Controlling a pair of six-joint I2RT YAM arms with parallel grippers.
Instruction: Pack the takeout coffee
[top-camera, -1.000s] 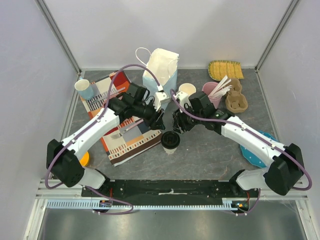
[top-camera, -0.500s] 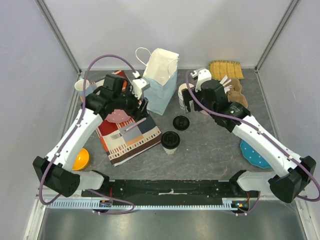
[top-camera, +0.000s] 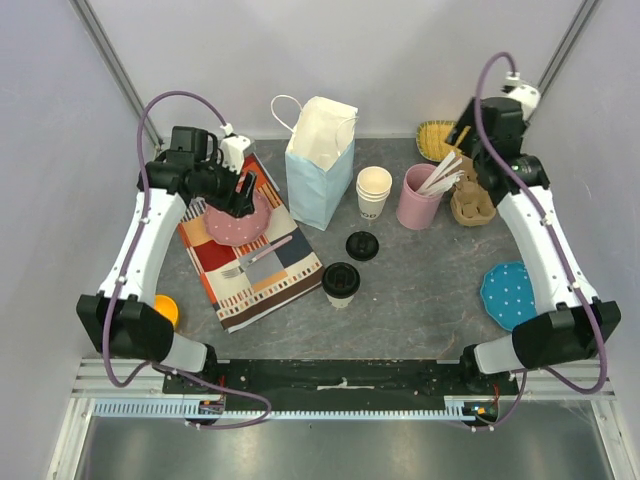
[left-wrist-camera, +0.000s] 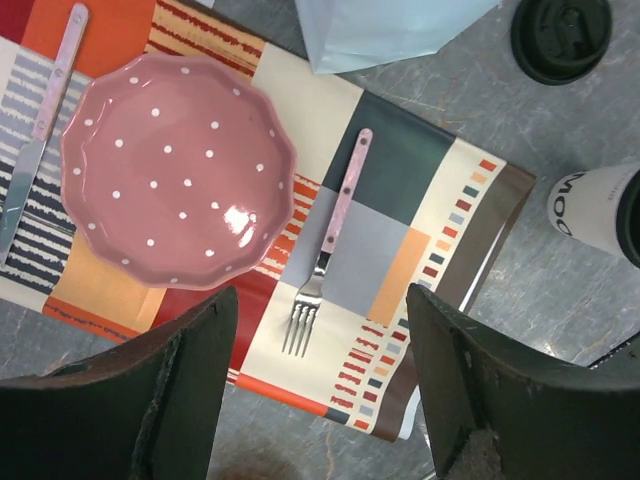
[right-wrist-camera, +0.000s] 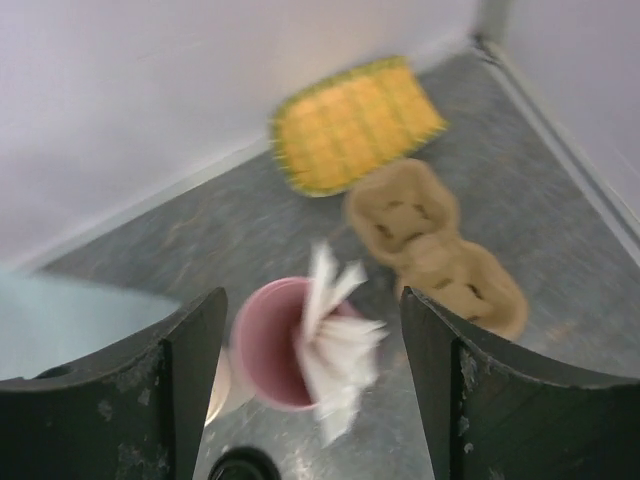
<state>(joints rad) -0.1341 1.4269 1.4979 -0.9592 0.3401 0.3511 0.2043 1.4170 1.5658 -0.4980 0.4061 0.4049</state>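
Note:
The takeout coffee (top-camera: 341, 283), a small white cup with a black lid, stands on the grey table in front of the light-blue paper bag (top-camera: 320, 160). It also shows at the right edge of the left wrist view (left-wrist-camera: 598, 205). My left gripper (top-camera: 243, 190) is open and empty above the pink dotted plate (left-wrist-camera: 178, 185), well left of the cup; its jaws (left-wrist-camera: 320, 330) stand wide apart. My right gripper (top-camera: 470, 125) is open and empty, high at the back right above the pink cup of white packets (right-wrist-camera: 285, 345); its jaws (right-wrist-camera: 312, 320) stand wide apart.
A loose black lid (top-camera: 362, 245) lies between the coffee and a stack of lidless white cups (top-camera: 374, 190). A cardboard cup carrier (top-camera: 472, 197) and a yellow woven mat (right-wrist-camera: 355, 125) are at the back right. A blue dotted plate (top-camera: 510, 295) lies right; a striped placemat (left-wrist-camera: 400, 190) with fork (left-wrist-camera: 330, 240) lies left.
Both arms have drawn back from the middle: the left one to the left over the pink plate, the right one up to the back right. The loose lid is now uncovered.

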